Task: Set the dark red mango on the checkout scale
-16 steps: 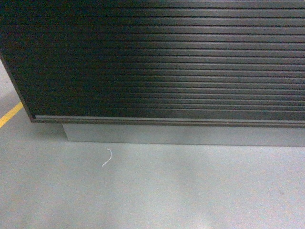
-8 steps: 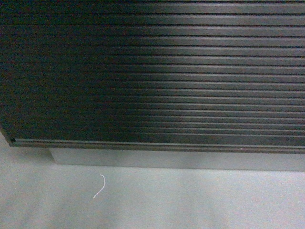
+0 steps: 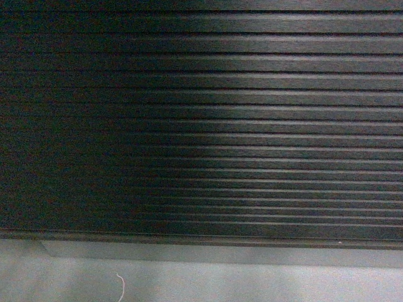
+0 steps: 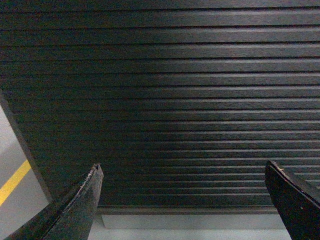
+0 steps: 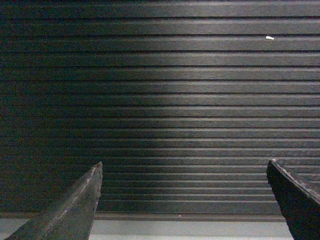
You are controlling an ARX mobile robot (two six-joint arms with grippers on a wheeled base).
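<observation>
Checkout (image 3: 201, 126) front fills your view — ribs running horizontally.
Matte dark slats; left gripper (image 4: 182, 200) and right gripper (image 5: 184, 200) both spread wide, empty.

No text, label, brand, number or sign can be read in any of the views. The ribbed dark front panel of the checkout (image 3: 201, 126) carries no lettering; it shows only plain horizontal ribs. The small white speck (image 5: 269, 37) on the panel, far right in the right wrist view, is too small to read as a mark. The yellow floor line (image 4: 12, 182) at the left has no writing.
</observation>
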